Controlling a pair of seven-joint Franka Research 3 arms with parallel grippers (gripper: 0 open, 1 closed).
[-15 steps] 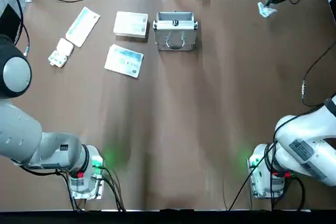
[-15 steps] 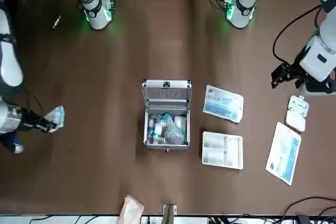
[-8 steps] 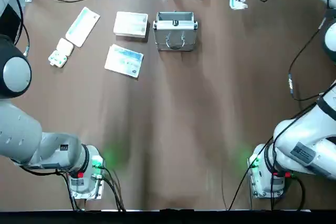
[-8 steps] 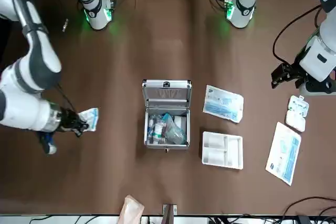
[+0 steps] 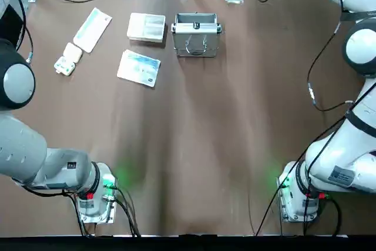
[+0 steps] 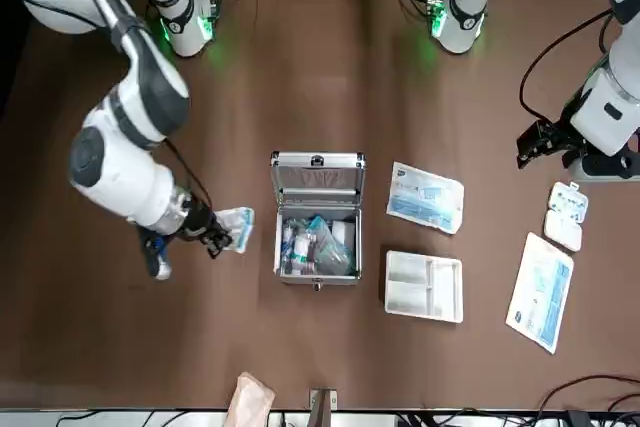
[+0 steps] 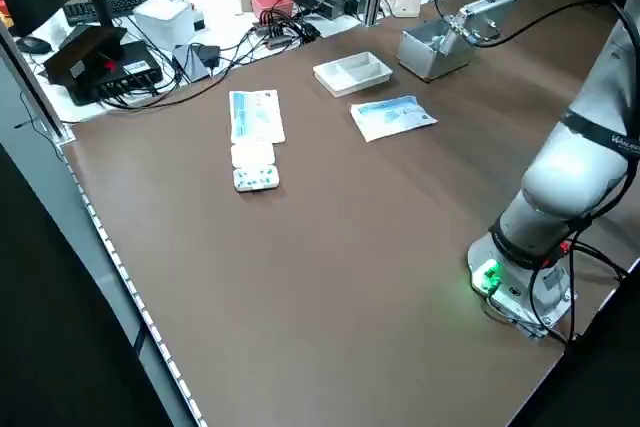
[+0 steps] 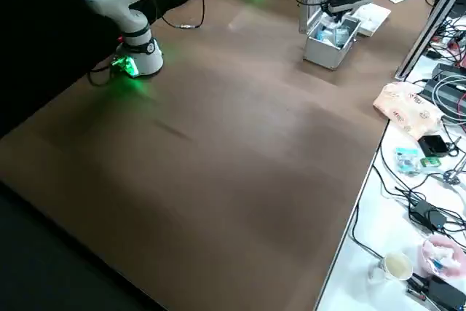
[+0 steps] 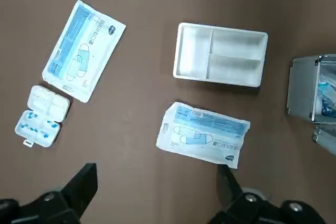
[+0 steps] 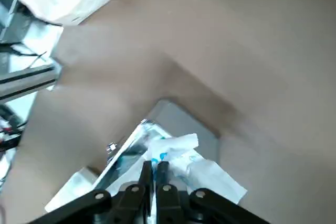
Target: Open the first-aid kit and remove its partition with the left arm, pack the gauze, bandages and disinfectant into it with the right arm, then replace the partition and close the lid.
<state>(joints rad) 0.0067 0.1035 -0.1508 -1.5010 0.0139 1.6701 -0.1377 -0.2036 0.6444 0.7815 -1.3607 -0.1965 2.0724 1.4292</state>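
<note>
Front view shows the first-aid kit (image 6: 317, 217) standing open near the far middle of the table, its lid (image 6: 318, 176) raised upright so the interior is accessible from above. Several packed items already lie inside; which of them is the disinfectant cannot be told.

The right gripper (image 6: 212, 237) hangs just beside the kit, on the robot's right of it, fingers closed down on a small blue-and-white packet (image 6: 236, 227). The right wrist view confirms the pinch: the fingertips (image 10: 153, 174) meet on the packet's edge, so the packet hangs free ahead of them. Judgement: this grip suits dropping the packet into the case from above, and the arm is placed to carry it over the open rim.

The partition (image 6: 424, 285) rests on the table just to the robot's left of the kit, apart from it, clear of the packing route and within the left arm's reach for replacement.

The left gripper (image 6: 545, 142) is held well to the robot's left, above the table; the left wrist view shows its fingers (image 9: 81, 184) spread wide with nothing between them.

Also to the left lie two flat blue-white packs (image 6: 426, 197) (image 6: 540, 291) and a small white box (image 6: 565, 213).
</note>
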